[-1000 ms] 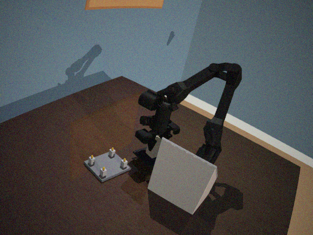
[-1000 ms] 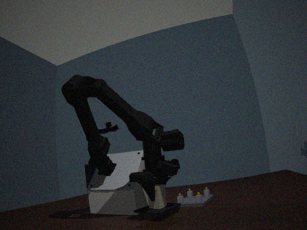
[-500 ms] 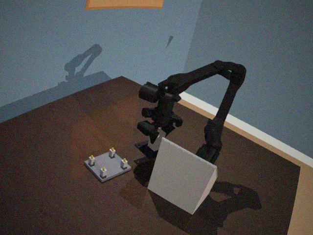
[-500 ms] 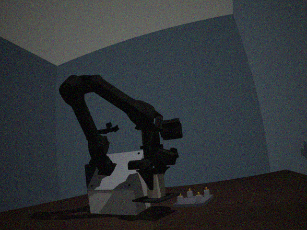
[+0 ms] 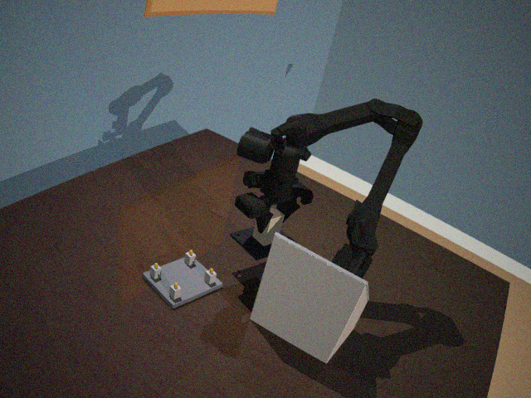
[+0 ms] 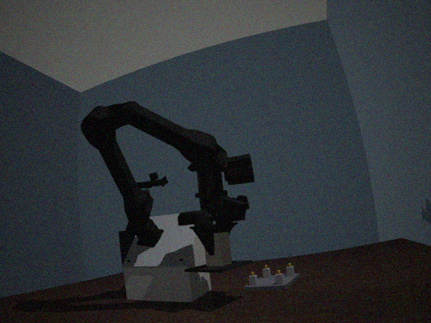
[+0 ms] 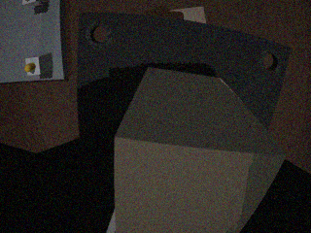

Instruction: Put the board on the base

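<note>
Left of the top frame: grey base [image 5: 182, 274] [image 6: 266, 287] [image 7: 19, 44], four posts [image 5: 175, 293] [image 6: 279, 278] [image 7: 36, 62], gold pins [image 5: 175, 285] [image 6: 278, 272] [image 7: 30, 68] bare. Centre: black board [image 5: 249, 246] [image 6: 240, 264] [image 7: 194, 44], raised off table, base just beside it. Square handle [image 5: 262, 239] [image 6: 221, 250] [image 7: 180, 180] points up; gripper [image 5: 272, 222] [image 6: 219, 243] [image 7: 182, 130] is about half open, clamped on it. Right of centre: pale wedge-shaped box [image 5: 309, 299] [image 6: 159, 283].

Risks: yaw error would put pins beside the corner holes [image 7: 100, 34]; carrying too low could clip posts; handle slip or tilt would leave one corner perched on a pin.

Board looks roughly level, handle side up. No clear long axis, outline near square; in wrist view its far edge slopes slightly down to the right, so probably needs a small turn.
</note>
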You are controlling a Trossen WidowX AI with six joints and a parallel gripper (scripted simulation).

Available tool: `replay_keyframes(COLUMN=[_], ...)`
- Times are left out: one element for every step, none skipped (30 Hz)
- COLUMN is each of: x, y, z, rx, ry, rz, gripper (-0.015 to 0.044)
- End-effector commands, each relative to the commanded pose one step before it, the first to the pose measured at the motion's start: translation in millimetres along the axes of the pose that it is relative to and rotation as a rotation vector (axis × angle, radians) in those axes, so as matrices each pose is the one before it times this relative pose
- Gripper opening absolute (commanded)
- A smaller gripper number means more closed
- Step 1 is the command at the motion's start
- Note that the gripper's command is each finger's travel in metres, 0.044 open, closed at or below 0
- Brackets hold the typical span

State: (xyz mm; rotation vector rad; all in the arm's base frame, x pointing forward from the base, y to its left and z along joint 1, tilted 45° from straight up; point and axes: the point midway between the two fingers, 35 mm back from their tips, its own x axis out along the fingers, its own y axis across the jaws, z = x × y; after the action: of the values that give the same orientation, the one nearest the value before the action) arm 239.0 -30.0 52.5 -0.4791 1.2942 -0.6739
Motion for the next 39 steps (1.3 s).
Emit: replay_keyframes(x=[-3.09, -0.30, -0.30, -0.29, -0.28, -0.27, -0.27, -0.26, -0.25, -0.25, -0.24, -0.23, -0.22, -0.22, -0.21, -0.20, -0.19, -0.19, -0.18, -0.17, -0.16, -0.16, -0.15, -0.14, -0.13, -0.12, -0.12, -0.11, -0.10, -0.09, -0.08, -0.07, -0.07, -0.06, -0.05, -0.04, -0.03, -0.02, -0.01], y=[7.68, 1.92, 1.93, 1.95, 1.97, 1.98, 2.00, 2.01, 2.03, 2.04, 2.06, 2.07, 2.09, 2.10, 2.11, 2.13, 2.14, 2.16, 2.17, 2.18, 2.20, 2.21, 2.22, 2.24, 2.25, 2.26, 2.27, 2.29, 2.30, 2.31, 2.32, 2.33, 2.34, 2.35, 2.36, 2.37, 2.38, 2.39, 2.40], z=[6.09, 1.16, 1.15, 1.13, 1.11, 1.10, 1.08, 1.07, 1.05, 1.04, 1.02, 1.01, 0.99, 0.98, 0.96, 0.95, 0.93, 0.92, 0.90, 0.88, 0.87, 0.85, 0.83, 0.82, 0.80, 0.78, 0.76, 0.75, 0.73, 0.71, 0.69, 0.67, 0.66, 0.64, 0.62, 0.60, 0.58, 0.56, 0.54], rx=[-0.0017, -0.0013, -0.0013, -0.0013, -0.0013, -0.0013, -0.0013, -0.0013, -0.0013, -0.0013, -0.0013, -0.0013, -0.0013, -0.0013, -0.0013, -0.0013, -0.0013, -0.0013, -0.0013, -0.0013, -0.0013, -0.0013, -0.0013, -0.0013, -0.0013, -0.0013, -0.0013, -0.0013, -0.0013, -0.0013, -0.0013, -0.0013, -0.0013, -0.0013, -0.0013, -0.0013, -0.0013, -0.0013, -0.0013], ry=[-0.00319, -0.00001, -0.00001, -0.00001, -0.00001, -0.00001, -0.00001, -0.00001, 0.00000, 0.00000, 0.00000, 0.00000, 0.00000, 0.00000, 0.00000, 0.00000, 0.00000, 0.00000, 0.00000, 0.00000, 0.00000, 0.00000, 0.00000, 0.00000, 0.00000, 0.00000, 0.00000, 0.00000, 0.00000, 0.00000, 0.00000, 0.00000, 0.00000, 0.00000, 0.00000, 0.00000, 0.00000, 0.00000, -0.00001], rz=[0.00867, 0.00062, 0.00061, 0.00060, 0.00058, 0.00057, 0.00056, 0.00054, 0.00053, 0.00052, 0.00050, 0.00049, 0.00048, 0.00046, 0.00045, 0.00044, 0.00042, 0.00041, 0.00040, 0.00038, 0.00037, 0.00035, 0.00034, 0.00033, 0.00031, 0.00030, 0.00029, 0.00027, 0.00026, 0.00025, 0.00023, 0.00022, 0.00021, 0.00019, 0.00018, 0.00017, 0.00015, 0.00014, 0.00013], gripper=[0.0000, 0.0000, 0.0000, 0.0000, 0.0000, 0.0000, 0.0000, 0.0000, 0.0000, 0.0000, 0.0000, 0.0000, 0.0000, 0.0000, 0.0000, 0.0000, 0.0000, 0.0000, 0.0000, 0.0000, 0.0000, 0.0000, 0.0000, 0.0000, 0.0000, 0.0000, 0.0000, 0.0000, 0.0000, 0.0000, 0.0000, 0.0000, 0.0000, 0.0000, 0.0000, 0.0000, 0.0000, 0.0000, 0.0000])
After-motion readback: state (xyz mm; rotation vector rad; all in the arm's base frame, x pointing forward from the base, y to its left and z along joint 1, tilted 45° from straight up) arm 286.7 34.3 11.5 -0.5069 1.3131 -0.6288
